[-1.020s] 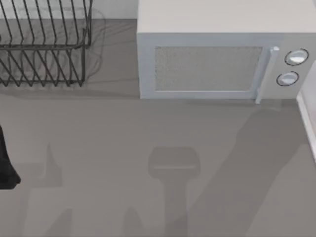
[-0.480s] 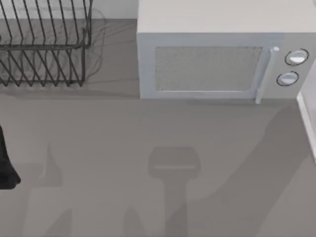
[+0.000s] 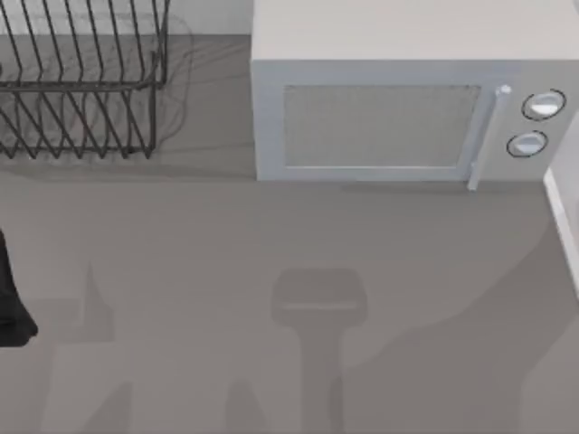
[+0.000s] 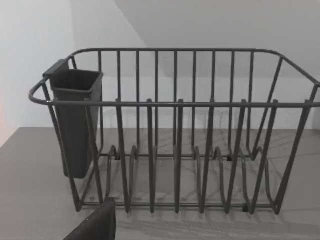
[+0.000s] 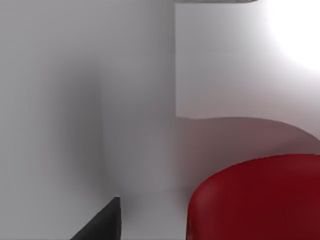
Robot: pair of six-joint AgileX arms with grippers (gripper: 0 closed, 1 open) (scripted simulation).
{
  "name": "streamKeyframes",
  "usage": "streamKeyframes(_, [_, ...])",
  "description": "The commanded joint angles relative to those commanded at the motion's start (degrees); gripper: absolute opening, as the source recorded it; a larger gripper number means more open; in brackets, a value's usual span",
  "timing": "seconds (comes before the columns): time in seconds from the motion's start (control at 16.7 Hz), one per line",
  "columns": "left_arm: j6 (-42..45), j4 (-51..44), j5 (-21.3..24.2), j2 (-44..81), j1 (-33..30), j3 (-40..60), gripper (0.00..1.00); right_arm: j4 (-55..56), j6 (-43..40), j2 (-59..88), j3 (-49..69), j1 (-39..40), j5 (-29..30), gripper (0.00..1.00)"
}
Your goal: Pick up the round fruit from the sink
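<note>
At the moment of inspection the right arm was the one at work, and its wrist camera sat very close to the round fruit [image 5: 255,200], a glossy red body seen large against the pale, curved wall of the sink [image 5: 100,125]. A single dark fingertip [image 5: 102,222] of the right gripper showed at the edge of that view, beside the fruit and apart from it, with no contact visible. Whether that gripper stood spread or pressed together could not be told, since its second finger was not to be seen. The relation governing the next move was judged as follows: the fruit lay directly ahead of the right gripper and a little to one side of the visible finger, so a short advance with the jaws straddling it would be called for. Being roundish, the fruit offered no long axis to align with. The right arm was plainly the nearer of the two. The left arm was parked at the left edge of the table [image 3: 226,235], its camera facing the wire dish rack [image 4: 175,105] with its dark utensil cup [image 4: 75,120]; its finger state likewise could not be told. The microwave [image 3: 380,117] stood behind the bare counter.
</note>
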Motion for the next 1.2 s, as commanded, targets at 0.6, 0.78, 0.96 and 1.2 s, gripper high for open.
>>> streamKeyframes(0.6, [0.00, 0.00, 0.00, 0.00, 0.00, 0.00, 1.00, 0.00, 0.00, 0.00, 0.00, 0.00, 0.00, 0.47])
streamKeyframes(0.78, [0.00, 0.00, 0.00, 0.00, 0.00, 0.00, 1.00, 0.00, 0.00, 0.00, 0.00, 0.00, 0.00, 0.25])
streamKeyframes(0.96, [0.00, 0.00, 0.00, 0.00, 0.00, 0.00, 1.00, 0.00, 0.00, 0.00, 0.00, 0.00, 0.00, 0.02])
streamKeyframes(1.2, [0.00, 0.00, 0.00, 0.00, 0.00, 0.00, 1.00, 0.00, 0.00, 0.00, 0.00, 0.00, 0.00, 0.00])
